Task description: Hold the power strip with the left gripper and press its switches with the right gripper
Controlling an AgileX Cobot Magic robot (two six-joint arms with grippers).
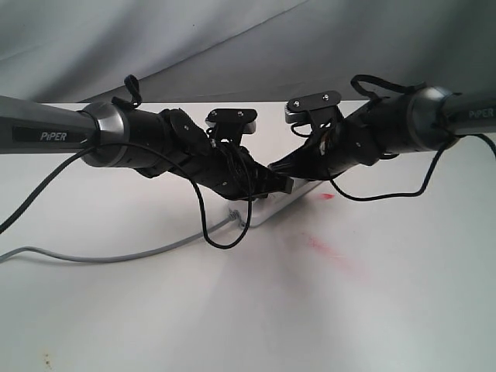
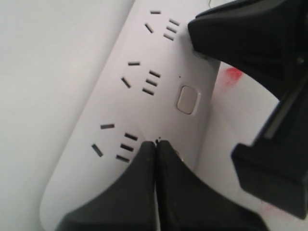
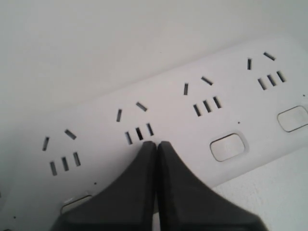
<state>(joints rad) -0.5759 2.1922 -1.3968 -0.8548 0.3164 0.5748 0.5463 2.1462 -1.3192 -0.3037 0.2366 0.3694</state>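
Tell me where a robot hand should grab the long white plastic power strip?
Probably across its narrow width near the rounded end, from straight above, a finger on each long edge. The long white plastic power strip lies flat with straight parallel edges, and this keeps its small white buttons clear.

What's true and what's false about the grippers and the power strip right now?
1. Both the left gripper and the right gripper have fingers shut together. True.
2. The left gripper clamps the power strip between its fingers. False: its shut tips rest on the strip's top face.
3. Red marks lie on the table beside the strip. True.
4. A plug is inserted. False: every socket in view is empty.
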